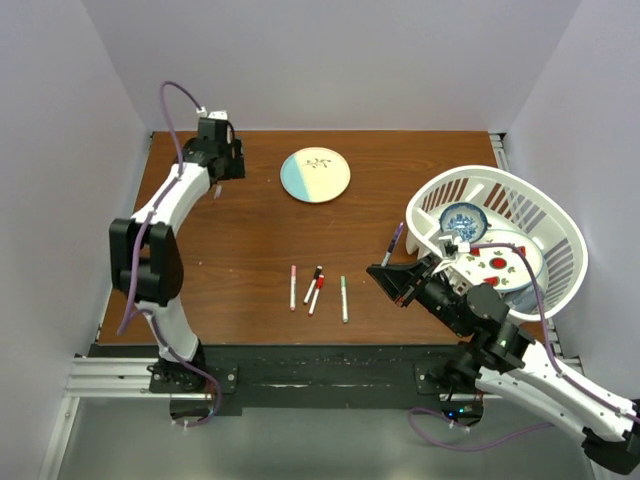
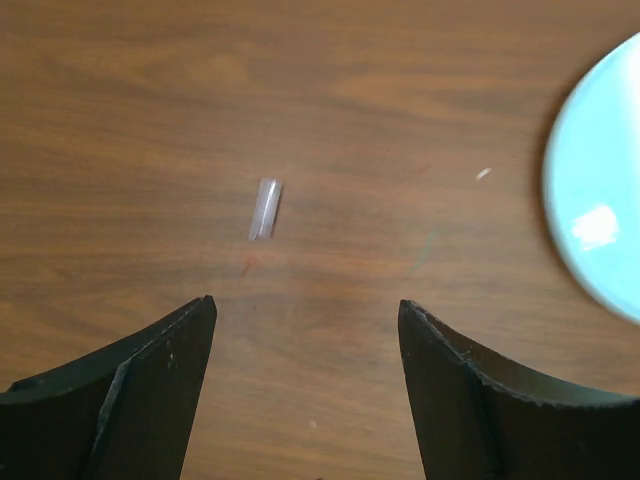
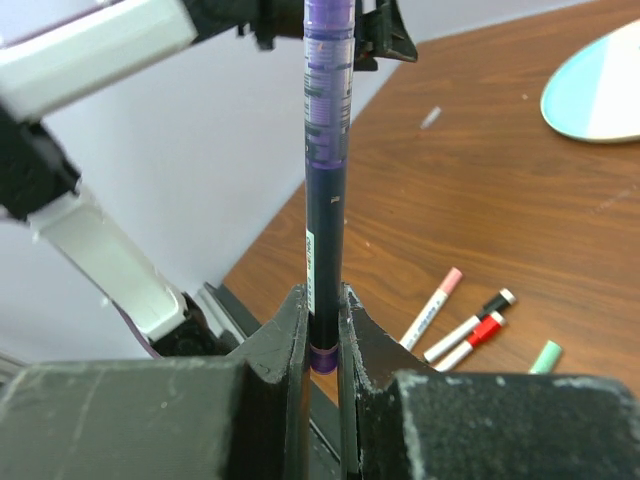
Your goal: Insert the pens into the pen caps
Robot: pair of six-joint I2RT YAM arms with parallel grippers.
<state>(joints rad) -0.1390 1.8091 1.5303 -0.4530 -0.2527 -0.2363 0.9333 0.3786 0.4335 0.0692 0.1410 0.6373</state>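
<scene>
L pincer spread wide above pale cap, prob. purple; R pincer clamps purple pen.

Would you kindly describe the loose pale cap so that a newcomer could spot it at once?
Find the round blue-and-cream plate at the far side of the table. Left of it the left claw hangs open. Just ahead of it lies the pale purple cap: a short translucent tube, alone, far from the pens.

Pens lie before the plate, basket to their right
</scene>
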